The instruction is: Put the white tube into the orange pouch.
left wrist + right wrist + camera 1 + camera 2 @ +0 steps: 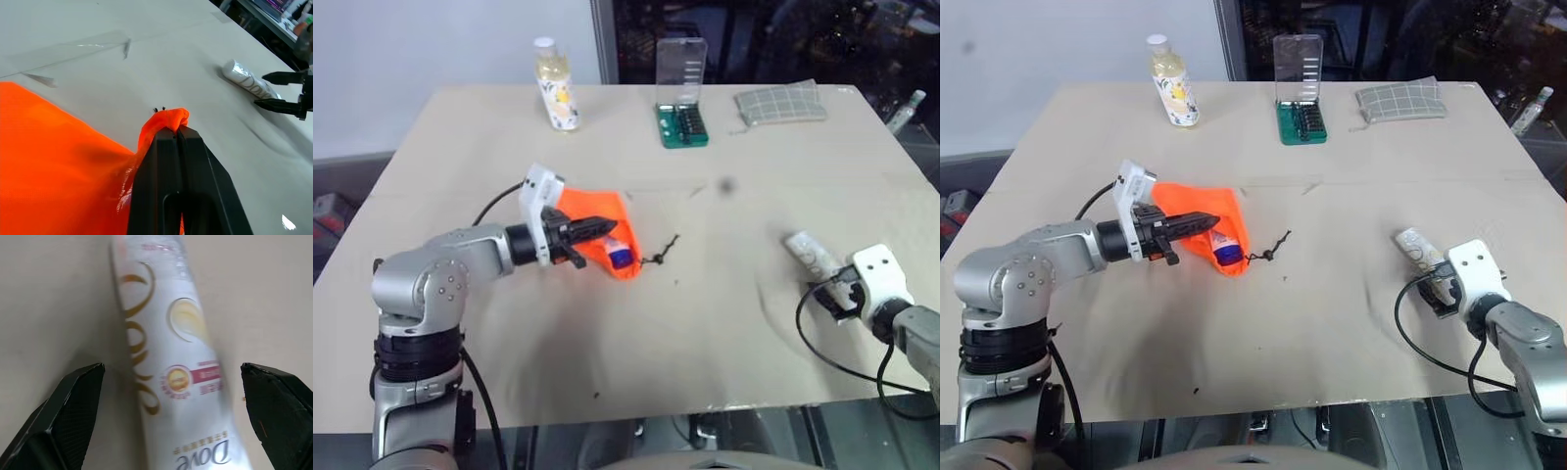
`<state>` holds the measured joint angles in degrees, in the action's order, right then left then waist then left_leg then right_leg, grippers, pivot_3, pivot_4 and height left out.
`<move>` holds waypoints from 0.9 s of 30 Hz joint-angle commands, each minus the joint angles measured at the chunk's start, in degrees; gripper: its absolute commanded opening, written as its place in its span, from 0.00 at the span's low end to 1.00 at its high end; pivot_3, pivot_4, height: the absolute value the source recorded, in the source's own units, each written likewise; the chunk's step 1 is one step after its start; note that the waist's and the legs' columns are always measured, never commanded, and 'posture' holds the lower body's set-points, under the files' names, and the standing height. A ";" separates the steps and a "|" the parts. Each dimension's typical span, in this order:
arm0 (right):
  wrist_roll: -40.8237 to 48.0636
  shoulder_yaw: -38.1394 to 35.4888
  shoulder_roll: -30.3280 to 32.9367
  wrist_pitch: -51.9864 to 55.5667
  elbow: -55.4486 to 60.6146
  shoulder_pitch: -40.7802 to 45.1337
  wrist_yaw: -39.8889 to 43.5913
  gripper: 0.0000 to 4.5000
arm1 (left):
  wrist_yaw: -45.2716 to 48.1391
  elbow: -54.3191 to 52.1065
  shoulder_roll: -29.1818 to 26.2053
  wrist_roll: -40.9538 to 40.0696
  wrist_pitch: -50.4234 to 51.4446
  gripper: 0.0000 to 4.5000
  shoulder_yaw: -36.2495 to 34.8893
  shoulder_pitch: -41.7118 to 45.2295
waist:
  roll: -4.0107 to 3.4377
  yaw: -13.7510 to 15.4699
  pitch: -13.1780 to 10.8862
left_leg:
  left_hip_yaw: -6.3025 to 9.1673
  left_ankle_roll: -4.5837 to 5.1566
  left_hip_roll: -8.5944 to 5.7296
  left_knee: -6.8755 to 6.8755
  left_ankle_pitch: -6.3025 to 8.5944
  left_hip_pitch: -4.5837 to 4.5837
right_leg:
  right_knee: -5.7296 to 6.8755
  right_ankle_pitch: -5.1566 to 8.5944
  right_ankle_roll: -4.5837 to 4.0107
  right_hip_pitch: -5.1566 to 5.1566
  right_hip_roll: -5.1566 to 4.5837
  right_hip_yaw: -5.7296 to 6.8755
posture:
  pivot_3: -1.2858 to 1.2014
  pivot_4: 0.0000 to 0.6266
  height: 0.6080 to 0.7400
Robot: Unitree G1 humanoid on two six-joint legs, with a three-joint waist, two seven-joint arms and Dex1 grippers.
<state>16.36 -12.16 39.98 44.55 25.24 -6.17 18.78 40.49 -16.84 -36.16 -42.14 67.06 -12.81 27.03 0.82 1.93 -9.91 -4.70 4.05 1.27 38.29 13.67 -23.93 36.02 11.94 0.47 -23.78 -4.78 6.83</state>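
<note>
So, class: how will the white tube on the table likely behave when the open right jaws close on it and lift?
The white tube looks glossy and rounded, so it may slip or roll on the table if nudged. It is small and slim, so probably light. As a squeeze tube it will likely dent under the right gripper, whose open jaws flank it.

Beige table before a pale wall

The table (636, 323) is backed by a white wall (431, 49) and a dark window (754, 29).
</note>
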 commanded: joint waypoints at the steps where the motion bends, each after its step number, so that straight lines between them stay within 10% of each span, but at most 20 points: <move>1: -1.20 -0.91 -0.49 -0.34 -4.42 -0.33 0.61 0.91 | -2.20 -2.79 1.21 -2.37 0.41 0.00 -1.10 0.12 | 0.04 0.12 0.03 | 0.00 0.00 0.00 0.01 0.00 0.01 | 0.00 0.00 0.00 0.01 0.00 0.00 | 0.52 0.24 1.00; 8: 1.25 -0.49 -0.24 -1.32 -0.61 -1.12 5.38 0.22 | -4.60 -4.32 1.06 -4.06 1.33 0.00 -1.54 -1.97 | 0.11 0.21 0.08 | 0.02 0.00 -0.01 0.03 0.00 0.01 | 0.00 0.00 0.00 0.03 0.01 -0.04 | 0.52 0.24 1.00; 17: 9.49 5.13 -0.85 -1.00 13.09 0.07 14.20 0.22 | -8.60 -2.15 4.83 -6.45 2.26 0.00 -1.32 1.40 | 0.12 -0.07 0.08 | 0.03 0.03 0.12 0.02 0.00 0.02 | 0.00 0.00 0.01 0.00 0.21 -0.09 | 0.52 0.24 1.00; 27: 13.23 24.59 -8.42 6.63 8.26 22.28 17.19 0.22 | -8.11 -0.63 4.05 -6.23 1.44 0.00 0.31 2.87 | 0.13 -0.94 -0.08 | 0.07 0.04 0.07 0.02 -0.04 -0.01 | 0.00 -0.10 0.16 -0.01 0.18 -0.07 | 0.52 0.24 1.00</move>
<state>29.73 12.07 31.65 51.05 33.57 15.39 35.82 31.74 -16.48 -31.62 -47.46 69.44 -12.47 29.04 0.95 0.99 -9.99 -4.63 4.17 1.32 38.32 13.58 -23.95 36.01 11.82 0.65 -23.80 -4.60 6.75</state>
